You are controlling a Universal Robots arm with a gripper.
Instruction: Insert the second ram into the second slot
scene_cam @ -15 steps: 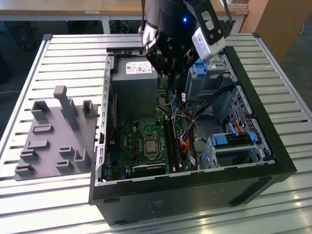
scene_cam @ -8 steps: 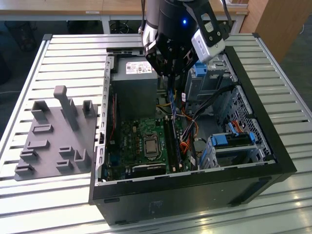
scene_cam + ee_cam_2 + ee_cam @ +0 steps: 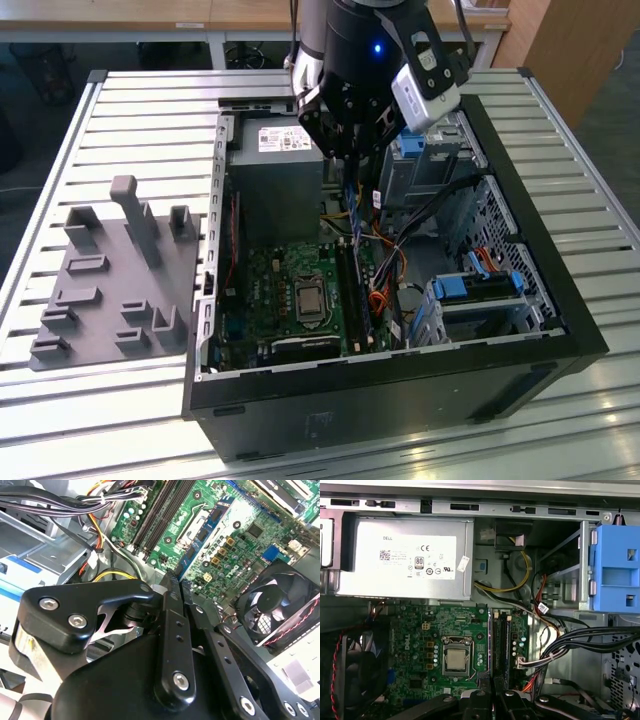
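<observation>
Looks like a robotics lab/workshop: slotted alu bench [image 3: 120, 110] w/ opened PC case [image 3: 400, 390], grey fixture plate [image 3: 100, 300], robot gripper [image 3: 348, 162] overhead, desks [image 3: 150, 15] behind.

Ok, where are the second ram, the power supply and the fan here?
second ram [image 3: 205, 532], second wrist view, blue face midway along.
power supply [image 3: 406, 557], first wrist view, on its pale label.
fan [image 3: 271, 605], second wrist view, on its hub.

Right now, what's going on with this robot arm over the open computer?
The robot arm's black gripper is shut on a thin, dark-blue circuit-board memory stick, holding it over the green motherboard inside the open black computer case. The stick hangs above the long black memory slots beside the silver processor, roughly in line with them, and is not yet pushed in.
</observation>
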